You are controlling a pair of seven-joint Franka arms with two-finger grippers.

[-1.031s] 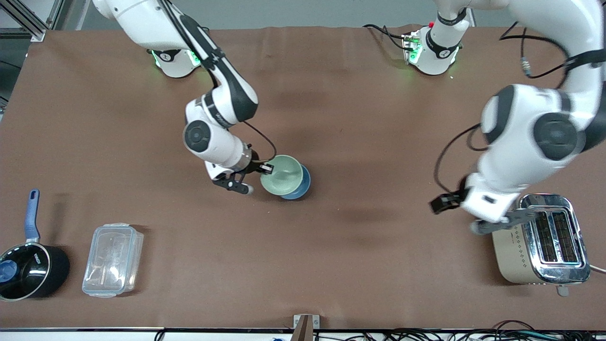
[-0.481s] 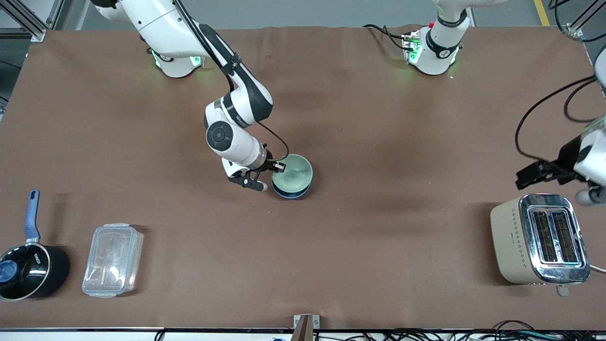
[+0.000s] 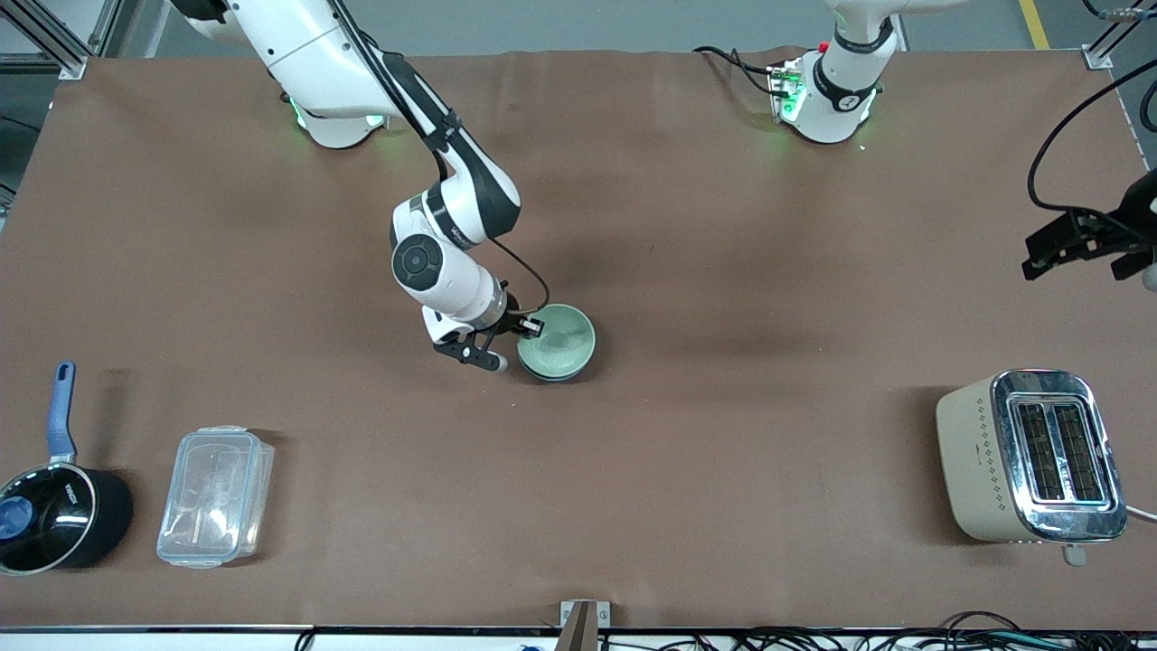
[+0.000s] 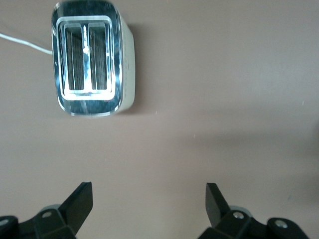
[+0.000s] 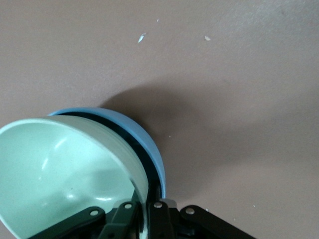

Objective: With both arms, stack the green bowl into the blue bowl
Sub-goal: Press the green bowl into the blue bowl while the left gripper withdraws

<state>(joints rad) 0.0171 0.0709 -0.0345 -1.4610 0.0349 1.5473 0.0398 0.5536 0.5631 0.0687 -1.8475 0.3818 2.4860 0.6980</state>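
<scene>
The green bowl [image 3: 560,342] sits nested in the blue bowl [image 3: 566,378] near the table's middle, and only a thin dark rim of the blue bowl shows under it. My right gripper [image 3: 531,328] is shut on the green bowl's rim on the side toward the right arm's end. In the right wrist view its fingers [image 5: 158,215] pinch the green bowl's [image 5: 60,169] wall, with the blue bowl's [image 5: 147,142] wall just outside. My left gripper [image 3: 1085,244] is open and empty, raised over the left arm's end of the table; its jaws stand wide apart in the left wrist view [image 4: 149,191].
A toaster [image 3: 1030,457] stands near the front camera at the left arm's end and shows in the left wrist view [image 4: 89,64]. A clear plastic box [image 3: 215,495] and a black saucepan [image 3: 54,520] with a blue handle stand at the right arm's end.
My right gripper has lowered the green bowl fully into the blue bowl. My left arm has lifted away from over the toaster toward the table's edge.
</scene>
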